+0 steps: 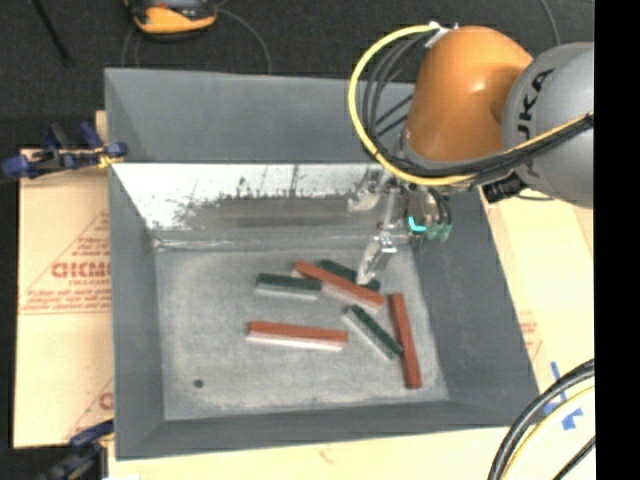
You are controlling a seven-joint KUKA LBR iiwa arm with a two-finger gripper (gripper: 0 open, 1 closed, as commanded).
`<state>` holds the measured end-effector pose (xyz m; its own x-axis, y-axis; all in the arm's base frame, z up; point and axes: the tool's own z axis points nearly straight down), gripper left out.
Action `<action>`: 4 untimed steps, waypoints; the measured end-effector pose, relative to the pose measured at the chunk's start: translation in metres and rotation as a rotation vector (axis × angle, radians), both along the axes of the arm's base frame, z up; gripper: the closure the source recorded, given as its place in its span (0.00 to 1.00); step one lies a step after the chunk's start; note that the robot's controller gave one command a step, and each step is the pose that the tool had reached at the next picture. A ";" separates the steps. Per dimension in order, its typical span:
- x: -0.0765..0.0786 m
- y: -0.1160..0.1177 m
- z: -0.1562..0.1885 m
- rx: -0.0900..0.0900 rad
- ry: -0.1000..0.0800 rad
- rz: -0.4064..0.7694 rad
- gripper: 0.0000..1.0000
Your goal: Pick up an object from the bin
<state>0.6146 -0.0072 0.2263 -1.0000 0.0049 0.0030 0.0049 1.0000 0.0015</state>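
The gripper point(381, 252), open or closed I cannot tell, hangs just above a red stick point(338, 280) lying right of centre in the bin point(200, 313), touching a green stick point(372, 330), so it may snag both or slip off.

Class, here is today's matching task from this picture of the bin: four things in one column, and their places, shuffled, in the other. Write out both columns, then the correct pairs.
Things
1. gripper
2. dark speck
3. steep red bar
4. level green bar

Places
a. front left of the bin floor
b. right edge of the heap
c. left end of the heap
d. above the heap's back end

Pairs: 1-d, 2-a, 3-b, 4-c
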 end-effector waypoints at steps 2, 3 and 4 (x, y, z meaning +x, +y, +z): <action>-0.017 -0.003 -0.143 -0.002 -0.012 0.018 1.00; -0.016 -0.003 -0.142 -0.002 -0.013 0.018 1.00; -0.007 -0.016 -0.119 0.000 -0.007 -0.006 1.00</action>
